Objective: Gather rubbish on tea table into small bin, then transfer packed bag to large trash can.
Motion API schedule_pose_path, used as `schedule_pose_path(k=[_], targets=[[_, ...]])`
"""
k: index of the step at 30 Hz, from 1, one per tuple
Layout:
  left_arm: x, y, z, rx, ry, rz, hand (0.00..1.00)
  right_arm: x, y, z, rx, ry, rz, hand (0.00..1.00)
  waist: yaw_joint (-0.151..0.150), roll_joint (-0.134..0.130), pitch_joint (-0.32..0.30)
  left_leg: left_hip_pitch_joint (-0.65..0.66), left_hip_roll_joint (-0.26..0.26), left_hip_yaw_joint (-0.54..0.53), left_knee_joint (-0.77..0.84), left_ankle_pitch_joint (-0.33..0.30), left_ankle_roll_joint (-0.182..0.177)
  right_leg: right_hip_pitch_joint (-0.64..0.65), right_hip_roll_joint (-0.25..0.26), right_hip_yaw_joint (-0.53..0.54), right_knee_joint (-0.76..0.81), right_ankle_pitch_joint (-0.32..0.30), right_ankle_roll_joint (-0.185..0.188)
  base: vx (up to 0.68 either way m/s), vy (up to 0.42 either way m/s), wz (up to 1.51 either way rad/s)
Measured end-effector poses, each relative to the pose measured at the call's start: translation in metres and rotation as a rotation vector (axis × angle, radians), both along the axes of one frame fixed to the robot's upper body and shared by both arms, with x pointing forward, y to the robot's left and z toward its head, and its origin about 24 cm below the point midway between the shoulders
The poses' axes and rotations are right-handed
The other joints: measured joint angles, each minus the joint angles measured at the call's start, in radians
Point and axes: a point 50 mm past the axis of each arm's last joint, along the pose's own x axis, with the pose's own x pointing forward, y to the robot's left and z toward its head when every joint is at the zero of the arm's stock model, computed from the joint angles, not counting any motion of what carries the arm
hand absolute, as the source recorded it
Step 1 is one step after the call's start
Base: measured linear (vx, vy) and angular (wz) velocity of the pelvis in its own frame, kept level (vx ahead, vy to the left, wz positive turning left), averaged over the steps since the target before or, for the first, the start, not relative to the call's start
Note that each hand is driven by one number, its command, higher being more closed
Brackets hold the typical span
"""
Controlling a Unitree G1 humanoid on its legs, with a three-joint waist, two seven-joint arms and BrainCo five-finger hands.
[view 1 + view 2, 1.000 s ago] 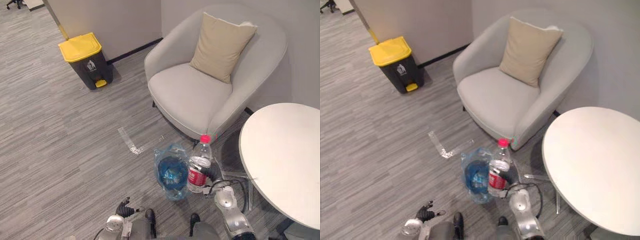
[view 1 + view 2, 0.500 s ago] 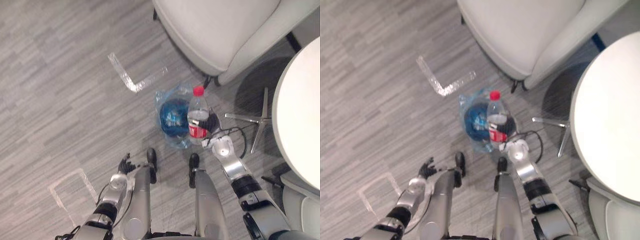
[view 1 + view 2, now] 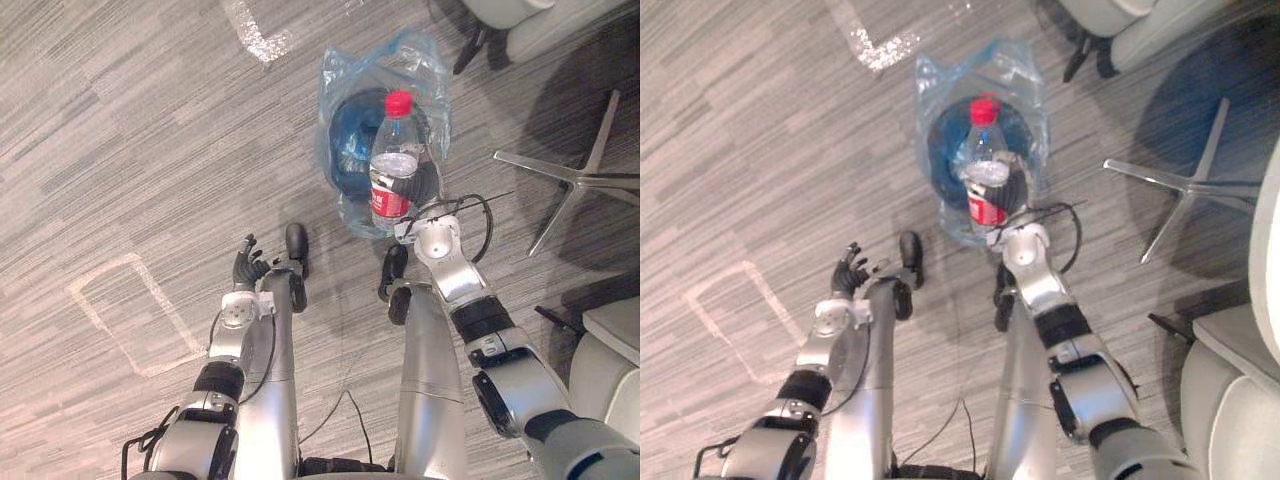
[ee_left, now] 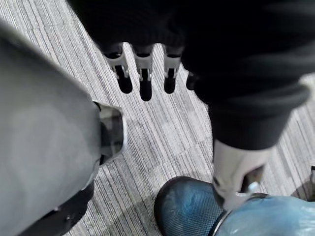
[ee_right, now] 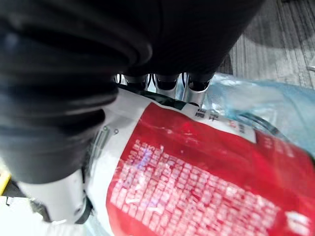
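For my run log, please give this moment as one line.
right hand: shut on bottle | bottle: upright, at bag-lined small bin | left hand: open, idle

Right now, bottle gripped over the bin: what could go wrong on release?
1. The right hand holds the bottle upright, seemingly over the small bin's near edge rather than its middle. Dropped here, it may clip the rim and roll onto the floor.
2. The loose bag flares around the bin; the fingers could snag it as they pull away.
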Motion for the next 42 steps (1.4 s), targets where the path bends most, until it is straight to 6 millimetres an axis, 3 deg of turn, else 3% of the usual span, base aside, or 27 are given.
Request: schedule_pose_path(k=[7,8,18,29,34,42], targets=[[0.000,-0.001,0.001,-0.003,-0.008,-0.002,0.00,0.004,0.002,0.017,0.008,-0.049,-0.010,1.00,0.000,0.000,0.000,-0.001,-0.002,-0.012,-0.022,0.016,-0.015,-0.003,-0.002,-0.018,0.001,-0.008,-0.014,0.01,-0.022,0.06],[0.000,-0.001,0.001,-0.003,-0.008,-0.002,0.00,0.004,0.002,0.019,0.012,-0.059,-0.014,0.00,0.000,0.000,-0.001,-0.001,-0.002,-0.015,-0.026,0.020,-0.017,-0.003,-0.002,-0.022,0.001,-0.008,-0.014,0.01,-0.023,0.06],[-0.001,-0.010,-0.001,-0.026,-0.003,-0.015,0.00,0.002,-0.005,0.025,0.051,-0.099,-0.057,0.00,-0.008,-0.019,-0.012,0.012,0.002,-0.026,-0.050,0.038,-0.026,-0.003,0.002,-0.033,0.007,-0.008,-0.027,-0.02,-0.022,0.02],[-0.001,-0.010,-0.001,-0.021,-0.004,-0.015,0.00,-0.001,0.007,-0.008,-0.240,-0.014,-0.012,0.00,-0.009,-0.025,-0.015,0.008,-0.004,-0.037,-0.077,0.051,-0.031,-0.002,-0.002,-0.048,-0.007,-0.007,-0.029,0.00,-0.003,0.03],[0.000,-0.006,0.000,-0.003,-0.019,-0.015,0.00,0.007,0.013,-0.028,-0.371,0.082,0.008,0.00,-0.011,-0.025,-0.015,-0.004,-0.018,-0.060,-0.112,0.074,-0.041,-0.007,-0.011,-0.081,-0.012,-0.014,-0.042,-0.01,-0.019,0.18],[0.008,-0.005,0.010,-0.016,-0.057,-0.012,0.00,0.017,0.016,-0.042,-0.496,0.189,-0.006,0.00,-0.011,-0.027,-0.016,-0.053,-0.038,-0.087,-0.159,0.119,-0.056,-0.057,-0.033,-0.116,-0.001,-0.019,-0.050,-0.01,-0.021,0.17]])
